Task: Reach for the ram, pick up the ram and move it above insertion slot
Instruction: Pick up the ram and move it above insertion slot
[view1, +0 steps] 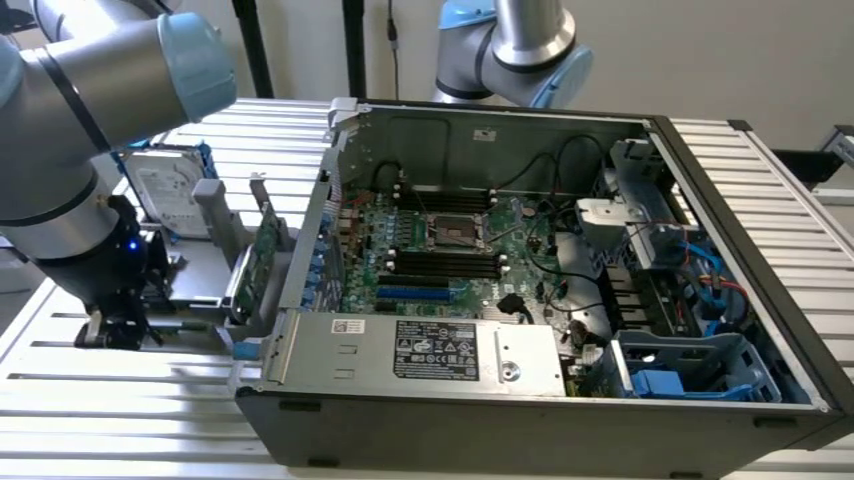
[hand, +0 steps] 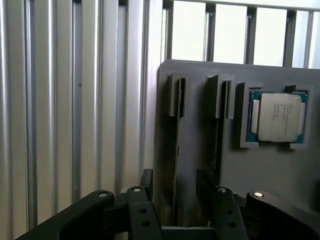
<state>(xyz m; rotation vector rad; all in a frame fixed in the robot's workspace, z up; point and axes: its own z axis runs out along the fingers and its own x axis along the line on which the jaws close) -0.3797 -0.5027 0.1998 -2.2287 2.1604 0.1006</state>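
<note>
1. Grey holder tray (hand: 280, 170) keeps the ram (hand: 176, 150) standing on edge in its slot, so we can straddle it from above.
2. We've got the gripper (hand: 178, 196) spread open either side, nothing clamped yet.

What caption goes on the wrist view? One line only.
Open gripper over a slot of the gray holder, a CPU seated nearby.

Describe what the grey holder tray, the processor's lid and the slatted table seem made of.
Holder tray: probably plastic, uniformly matte grey with moulded ribs.
Processor lid: likely metal, dull silvery sheen.
Slatted table: apparently aluminium, pale satin grooved profiles.
</note>
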